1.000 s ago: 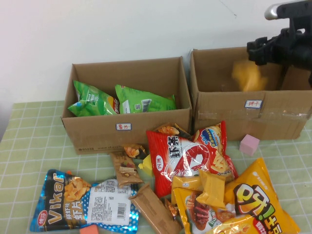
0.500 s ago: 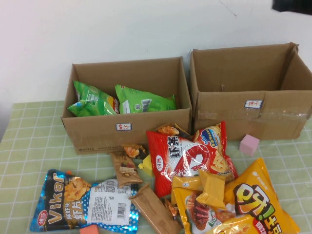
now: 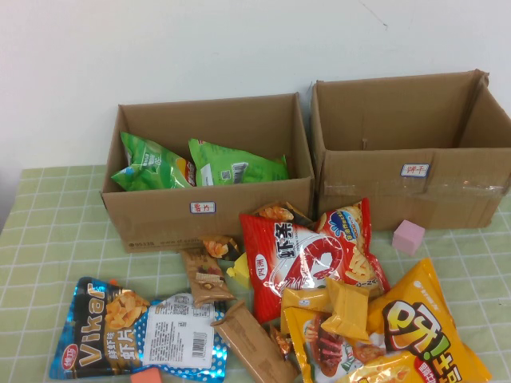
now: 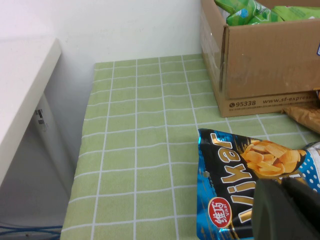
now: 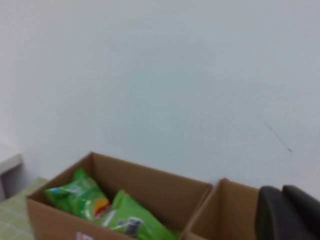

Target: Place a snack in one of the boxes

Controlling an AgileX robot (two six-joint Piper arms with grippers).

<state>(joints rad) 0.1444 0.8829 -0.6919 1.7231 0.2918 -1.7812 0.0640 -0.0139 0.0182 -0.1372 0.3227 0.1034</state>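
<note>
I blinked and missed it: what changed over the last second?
The right tool, which hung over the right box beside a blurred yellow snack, rose out of the high view; the snack is gone from sight. The left tool hovers in front of the Vikar bag. The pile stayed put.

Wall [image 3: 200, 48]: plain white, evenly lit — one thin dark scratch near the upper right.
Table [image 3: 48, 223]: covered in green cloth with a white grid.
Side furniture [image 4: 20, 95]: white shelf beside the table — blue cables on the floor below.
</note>
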